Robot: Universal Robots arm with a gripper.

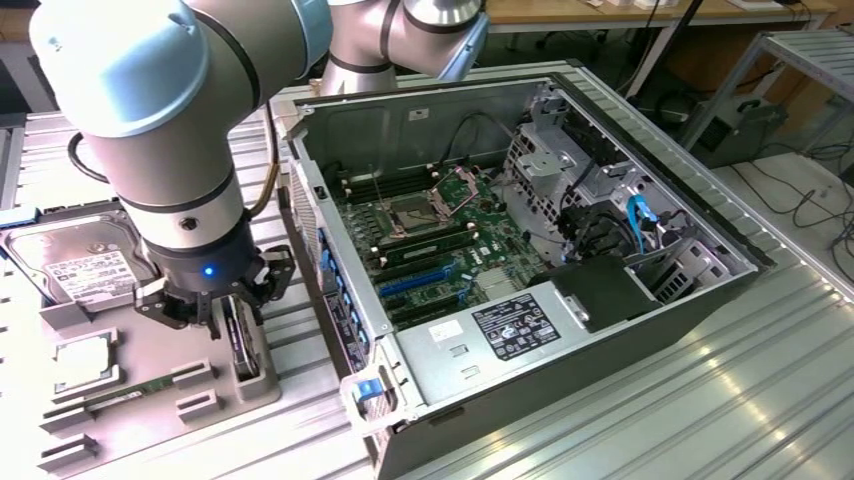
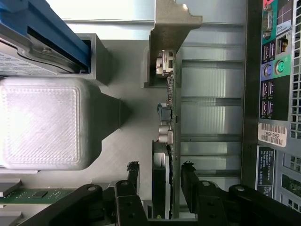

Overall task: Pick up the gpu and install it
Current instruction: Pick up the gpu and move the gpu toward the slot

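On the grey parts tray [image 1: 160, 385], at about eight o'clock on the exterior view's clock face, we find the gpu [image 1: 242, 345] standing on its thin edge in a slot rather than lying flat. Its long axis runs roughly from twelve to six o'clock in that view. In the wrist view the pale bracket [image 2: 171, 26] marks the end farthest from the claw.

Directly above the card hangs the gripper [image 1: 220, 322], so the gpu lies straight below it and not off to any side. We see the fingers [image 2: 133, 175] set across the card's thickness, one on each flat face. The jaws stand partway apart, and a slim strip of tray shows between each pad and the card. We judge that it straddles the card without gripping it.

Outward from there, the hard drive [image 1: 78, 265] sits on the tray at about ten o'clock from the gripper. The green memory stick [image 1: 134, 388] lies at about eight. The open computer case [image 1: 534, 300] stands just beside the tray at three o'clock, its blue card slots [image 1: 416, 282] bare.
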